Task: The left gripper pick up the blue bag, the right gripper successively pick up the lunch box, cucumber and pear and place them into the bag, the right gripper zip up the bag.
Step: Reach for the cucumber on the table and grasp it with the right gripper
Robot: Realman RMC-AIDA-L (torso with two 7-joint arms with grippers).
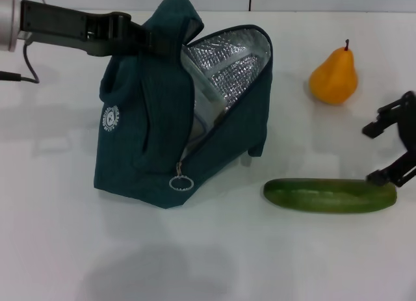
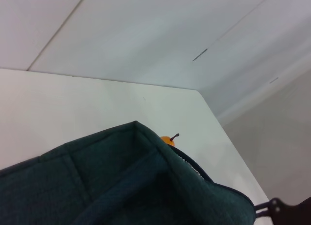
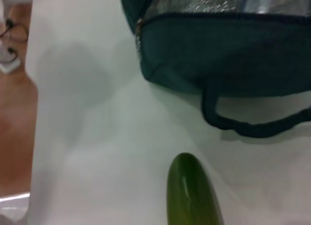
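White table (image 1: pixel 195 262), pale wall panels behind it in the left wrist view.

Blue bag (image 1: pixel 175 112) sits left of centre on the table, standing and leaning, its top rim pulled up and toward the robot's left. Mouth unzipped and gaping toward the right, silver foil lining (image 1: pixel 227 64) exposed. Lunch box (image 1: pixel 207 106) is already inside, a pale translucent edge showing in the opening. Zip pull ring (image 1: pixel 181 183) hangs at the low front end of the zipper. White round logo (image 1: pixel 111 118) on the bag's left face. One strap loop (image 3: pixel 252 128) lies flat on the table on the bag's right side, seen from the right wrist camera.

Left gripper (image 1: pixel 140 36) comes in from the upper left, clamped on the fabric at the bag's opening rim and holding it up.

Cucumber (image 1: pixel 330 195) lies flat on the table right of the bag, lengthwise across the front, well clear of the bag. Not picked yet.

Right gripper (image 1: pixel 390 151) is at the right edge, fingers spread apart, over the cucumber's right end. Can't tell how high the lower fingertip (image 1: pixel 380 177) is over the cucumber's top surface, or if it touches.

Pear (image 1: pixel 334 75), orange-yellow, stands upright behind the cucumber, stem up, apart from everything.
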